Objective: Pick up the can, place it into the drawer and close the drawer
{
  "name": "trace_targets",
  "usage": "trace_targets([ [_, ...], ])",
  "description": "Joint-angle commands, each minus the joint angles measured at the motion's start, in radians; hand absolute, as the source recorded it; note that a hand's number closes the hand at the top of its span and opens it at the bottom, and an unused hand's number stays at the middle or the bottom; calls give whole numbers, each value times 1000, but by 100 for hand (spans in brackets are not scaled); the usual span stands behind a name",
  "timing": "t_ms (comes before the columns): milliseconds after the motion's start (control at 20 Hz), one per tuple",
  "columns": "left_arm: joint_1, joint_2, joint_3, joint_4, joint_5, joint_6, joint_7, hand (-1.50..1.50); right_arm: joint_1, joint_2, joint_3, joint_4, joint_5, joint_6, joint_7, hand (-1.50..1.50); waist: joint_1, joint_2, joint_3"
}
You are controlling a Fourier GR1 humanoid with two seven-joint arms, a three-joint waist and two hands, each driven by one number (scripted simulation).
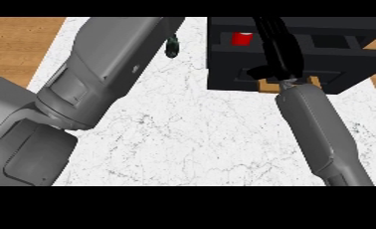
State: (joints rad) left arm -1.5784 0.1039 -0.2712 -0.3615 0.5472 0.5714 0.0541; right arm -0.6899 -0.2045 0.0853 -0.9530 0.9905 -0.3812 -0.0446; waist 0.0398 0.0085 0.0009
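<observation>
The worktop (191,138) looks like smooth white stone with fine grey veining. Beyond its left edge lies warm brown wood (26,44) with straight grain. The drawer (228,73) is plain matt black, and the can (242,39) in it is flat red. The left forearm (103,73) and right forearm (323,133) look like smooth, dull grey plastic. The right hand (279,49) is black with a faint sheen.
</observation>
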Motion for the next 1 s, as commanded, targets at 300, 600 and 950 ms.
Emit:
trace_targets([
  [300, 94, 59, -20, -146, -26, -14, 84, -150, -255, 39, -83, 369, 77, -223, 3, -150, 34, -3, 0],
  [600, 186, 122, -23, -216, -38, -47, 83, -150, -390, 40, -118, 507, 97, -290, 17, -150, 47, 8, -1],
  [950, 216, 154, -48, -325, -57, -30, 157, -150, -494, 20, -157, 592, 77, -297, -20, -150, 66, 9, 0],
])
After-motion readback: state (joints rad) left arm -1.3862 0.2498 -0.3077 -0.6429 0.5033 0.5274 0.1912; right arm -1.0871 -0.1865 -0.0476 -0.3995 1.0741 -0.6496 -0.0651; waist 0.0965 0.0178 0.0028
